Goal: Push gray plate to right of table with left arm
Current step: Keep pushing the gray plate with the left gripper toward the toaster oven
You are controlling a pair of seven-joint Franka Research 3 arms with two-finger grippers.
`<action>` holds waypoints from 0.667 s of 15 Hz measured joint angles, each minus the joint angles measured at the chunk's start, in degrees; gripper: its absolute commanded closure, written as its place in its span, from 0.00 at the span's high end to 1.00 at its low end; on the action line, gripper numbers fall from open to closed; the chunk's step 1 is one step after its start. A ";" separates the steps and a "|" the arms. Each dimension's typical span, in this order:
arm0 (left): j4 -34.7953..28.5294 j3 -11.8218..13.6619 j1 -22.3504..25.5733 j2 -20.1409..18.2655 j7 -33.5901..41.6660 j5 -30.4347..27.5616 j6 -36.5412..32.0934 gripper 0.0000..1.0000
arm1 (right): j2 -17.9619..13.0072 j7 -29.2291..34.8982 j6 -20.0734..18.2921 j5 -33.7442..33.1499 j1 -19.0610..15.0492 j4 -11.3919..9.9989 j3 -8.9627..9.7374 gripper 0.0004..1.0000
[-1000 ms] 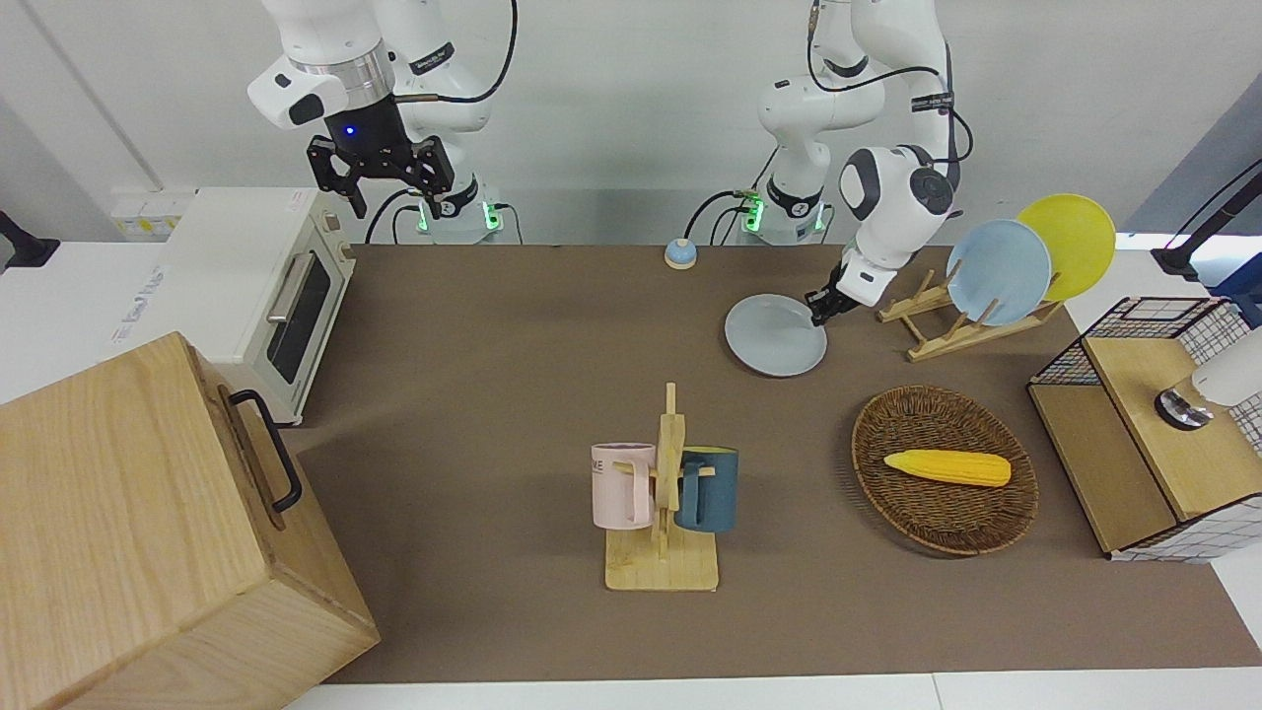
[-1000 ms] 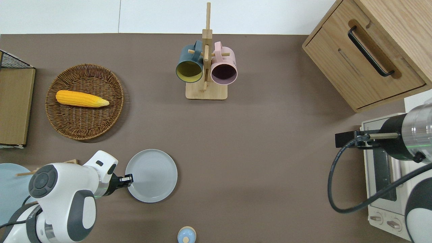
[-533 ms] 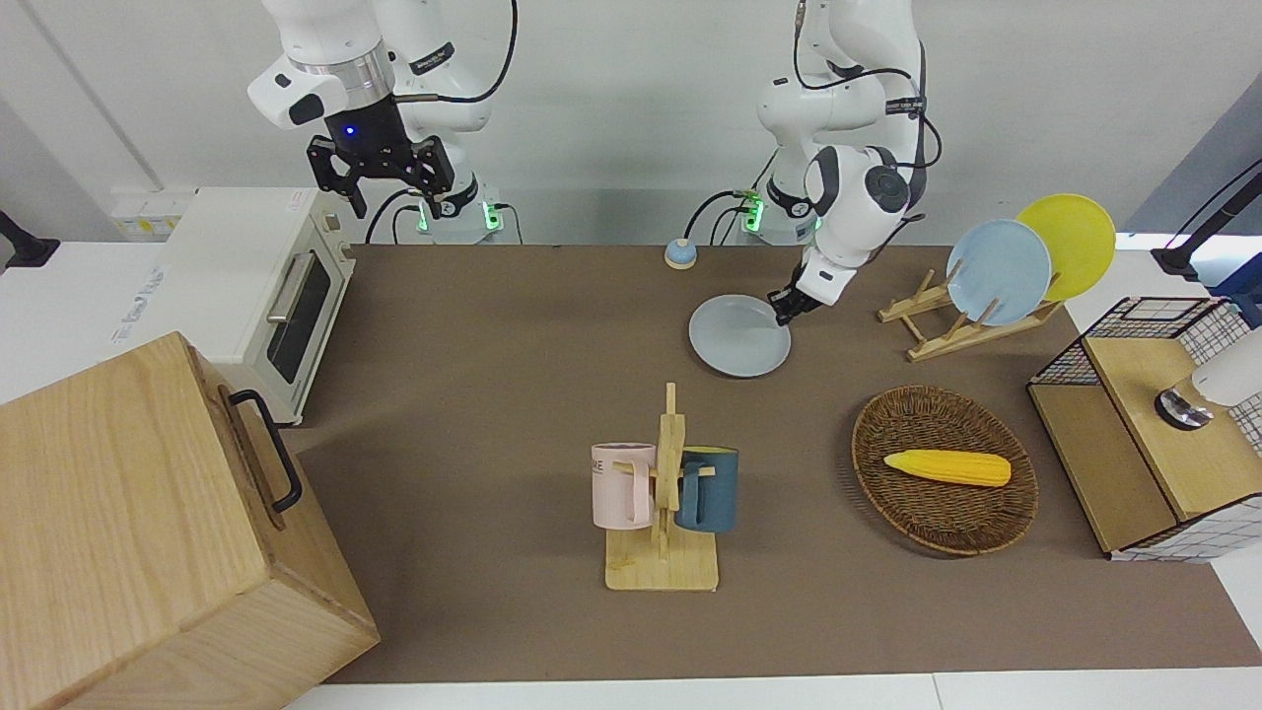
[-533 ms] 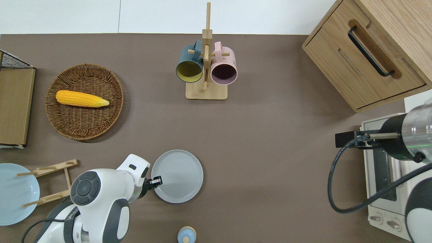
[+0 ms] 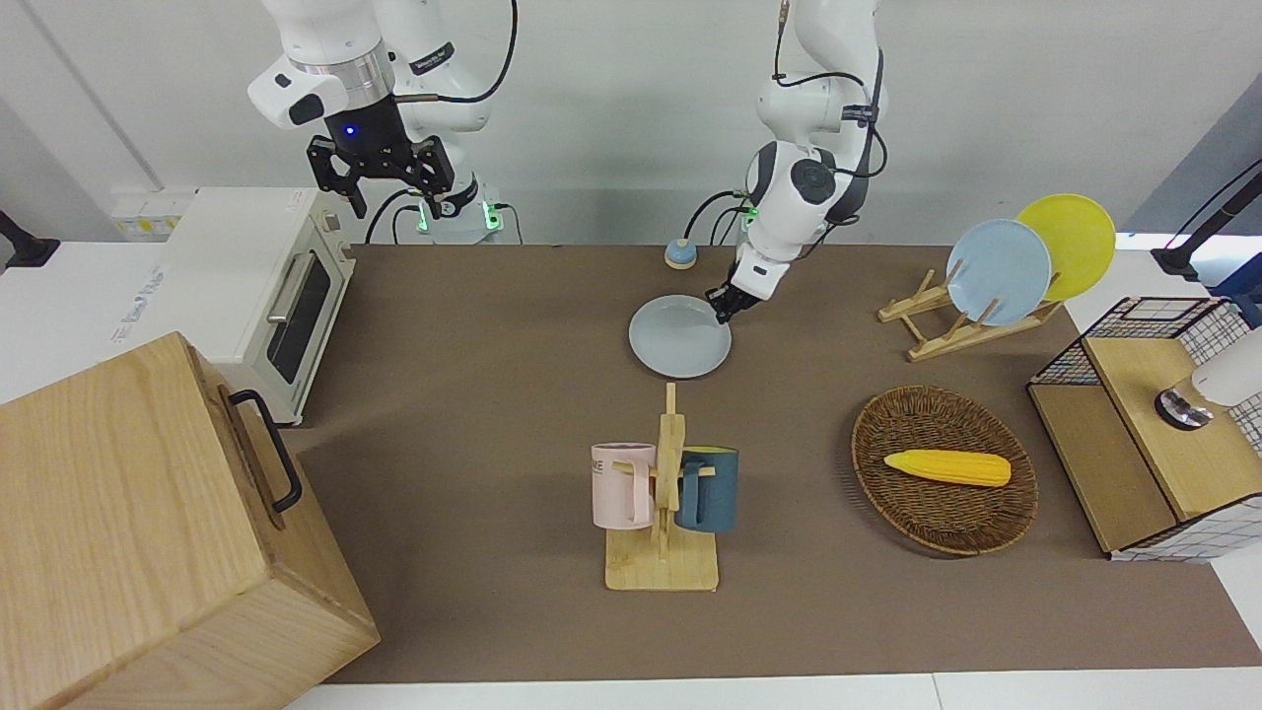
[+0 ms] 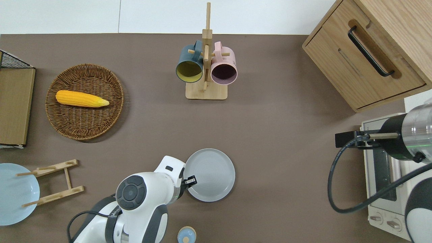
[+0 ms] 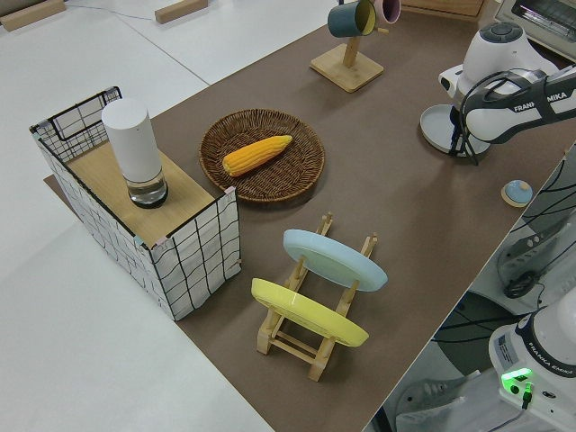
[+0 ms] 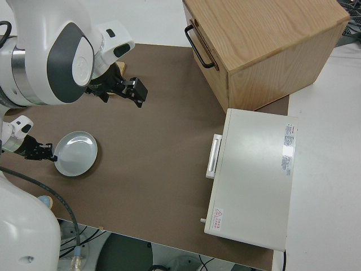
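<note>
the gray plate point(image 6: 209, 174) is a pale, faintly bluish gray and plain. the bench point(image 6: 270, 135) is matte brown with white edges. the left arm point(image 6: 141, 199) is white with dark gray oval caps, and its gripper point(image 6: 189, 181) is black. the basket point(image 6: 84, 126) is dark brown wicker, the corn point(image 6: 81, 99) yellow. one mug point(image 6: 189, 65) is dark teal with a yellow inside, one mug point(image 6: 224, 67) pink. two racked plates are sky-blue point(image 5: 998, 271) and yellow point(image 5: 1070, 242). the wire crate point(image 7: 193, 261) has a black grid on white.
</note>
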 measured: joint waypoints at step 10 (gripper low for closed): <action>8.02 2.60 -11.63 7.94 -7.24 -0.32 4.63 0.00 | 0.00 0.00 0.00 0.00 0.00 0.00 0.00 1.00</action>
